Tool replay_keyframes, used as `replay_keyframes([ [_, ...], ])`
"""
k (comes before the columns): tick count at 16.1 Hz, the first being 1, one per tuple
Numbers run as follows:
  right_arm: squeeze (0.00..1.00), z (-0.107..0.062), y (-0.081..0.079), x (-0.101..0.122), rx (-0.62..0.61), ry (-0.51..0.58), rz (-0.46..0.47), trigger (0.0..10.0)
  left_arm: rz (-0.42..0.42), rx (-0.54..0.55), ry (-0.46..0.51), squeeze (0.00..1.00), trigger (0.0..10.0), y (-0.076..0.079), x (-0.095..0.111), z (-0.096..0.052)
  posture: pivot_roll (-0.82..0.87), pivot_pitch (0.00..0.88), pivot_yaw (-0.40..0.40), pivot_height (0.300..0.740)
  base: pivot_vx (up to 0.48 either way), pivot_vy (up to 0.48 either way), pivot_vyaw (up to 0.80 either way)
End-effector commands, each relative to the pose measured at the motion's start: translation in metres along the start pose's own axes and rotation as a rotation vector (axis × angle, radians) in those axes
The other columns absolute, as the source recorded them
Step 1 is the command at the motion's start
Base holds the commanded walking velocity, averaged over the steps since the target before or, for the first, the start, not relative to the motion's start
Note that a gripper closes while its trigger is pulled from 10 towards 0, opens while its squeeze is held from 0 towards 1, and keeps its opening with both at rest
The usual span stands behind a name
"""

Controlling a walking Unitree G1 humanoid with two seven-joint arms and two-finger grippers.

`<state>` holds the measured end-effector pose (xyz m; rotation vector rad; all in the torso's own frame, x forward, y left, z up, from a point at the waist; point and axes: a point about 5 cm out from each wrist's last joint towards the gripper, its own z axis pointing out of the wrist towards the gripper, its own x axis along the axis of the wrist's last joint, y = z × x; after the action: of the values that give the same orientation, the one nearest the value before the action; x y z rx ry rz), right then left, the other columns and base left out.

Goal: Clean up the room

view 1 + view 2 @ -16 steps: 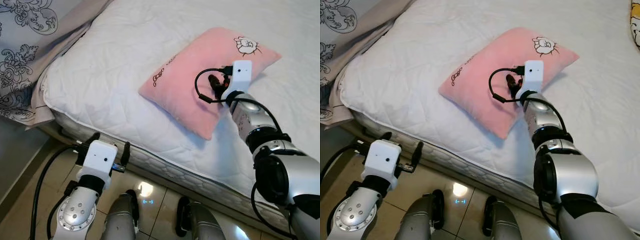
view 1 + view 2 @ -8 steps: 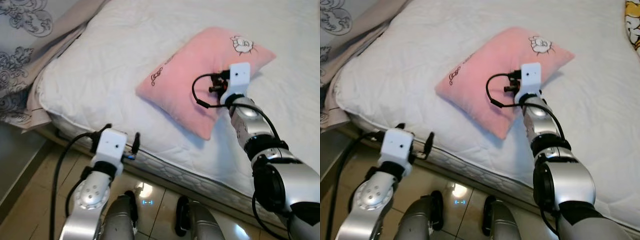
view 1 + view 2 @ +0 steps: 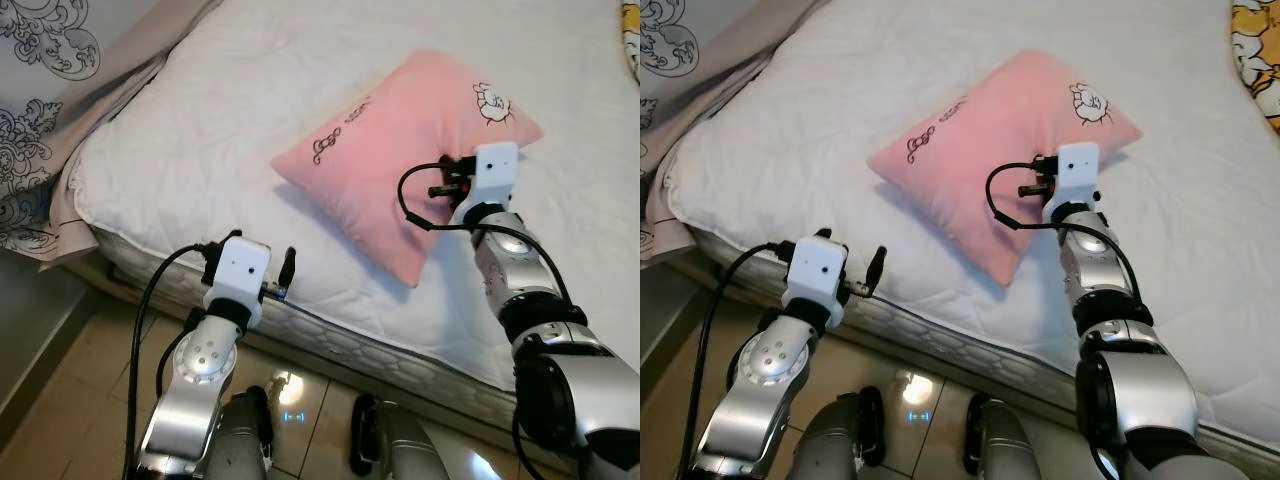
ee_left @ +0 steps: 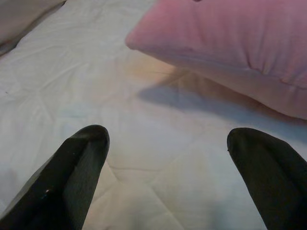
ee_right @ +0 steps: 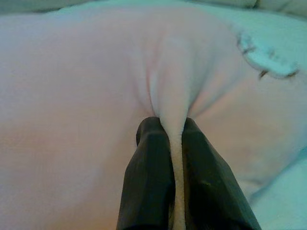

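Observation:
A pink pillow [image 3: 380, 150] with a small cartoon print lies on the white mattress [image 3: 190, 130]. My right gripper [image 5: 171, 132] is shut on a pinched fold of the pillow's cover, near its right side [image 3: 450, 180]. The fabric bunches up between the two black fingers [image 5: 151, 158]. My left gripper [image 4: 170, 139] is open and holds nothing. It hovers at the mattress's near edge [image 3: 250, 255], pointing toward the pillow's near corner [image 4: 144, 40].
A patterned grey-white curtain [image 3: 40, 120] hangs beside the bed on the left. A yellow printed item [image 3: 1255, 50] lies at the far right of the bed. Tiled floor [image 3: 60, 400] and my own legs [image 3: 250, 420] are below the bed edge.
My left arm has come closer to the pillow. The right gripper has stayed shut on the pillow, which now bunches up more at the grip.

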<state>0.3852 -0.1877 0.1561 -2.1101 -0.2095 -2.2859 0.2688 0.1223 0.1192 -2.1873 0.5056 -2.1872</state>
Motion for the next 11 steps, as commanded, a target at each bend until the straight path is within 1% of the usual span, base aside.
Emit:
replay_keyframes([
  [1,0.00,-0.005,0.011,0.001,-0.044,0.013,-0.042,0.0,-0.020,0.005,-0.009,0.00,10.0,0.001,-0.004,0.004,0.03,0.126,-0.052,0.724,0.000,0.000,0.00],
  [2,0.00,-0.006,0.013,0.003,-0.058,0.022,-0.058,0.0,-0.023,0.009,-0.007,0.00,10.0,0.001,-0.003,0.008,0.03,0.119,-0.050,0.724,0.000,0.000,0.00],
  [3,0.00,-0.009,0.017,0.006,-0.079,0.042,-0.074,0.0,-0.043,-0.001,0.006,0.00,10.0,0.002,-0.002,0.014,0.03,0.091,-0.043,0.724,0.000,0.000,0.00],
  [4,0.00,-0.011,0.019,0.006,-0.091,0.055,-0.076,0.0,-0.060,-0.002,0.006,0.00,10.0,0.003,-0.002,0.016,0.03,0.084,-0.041,0.724,0.000,0.000,0.00],
  [5,0.00,-0.014,0.020,0.005,-0.100,0.066,-0.076,0.0,-0.093,0.011,-0.001,0.00,10.0,0.003,-0.003,0.020,0.02,0.065,-0.035,0.724,0.000,0.000,0.00],
  [8,0.00,-0.019,0.023,-0.001,-0.116,0.051,-0.066,0.0,-0.105,0.021,-0.008,0.00,10.0,0.003,-0.006,0.025,0.01,0.045,-0.026,0.724,0.000,0.000,0.58],
  [10,0.00,-0.022,0.023,-0.007,-0.120,0.030,-0.065,0.0,-0.094,0.022,-0.004,0.00,10.0,0.005,-0.006,0.026,0.01,0.038,-0.024,0.724,0.000,0.000,0.51],
  [11,0.00,-0.023,0.026,-0.008,-0.122,0.020,-0.073,0.0,-0.092,0.023,0.012,0.00,10.0,0.008,-0.005,0.026,0.01,0.036,-0.025,0.724,0.000,-0.292,0.51],
])
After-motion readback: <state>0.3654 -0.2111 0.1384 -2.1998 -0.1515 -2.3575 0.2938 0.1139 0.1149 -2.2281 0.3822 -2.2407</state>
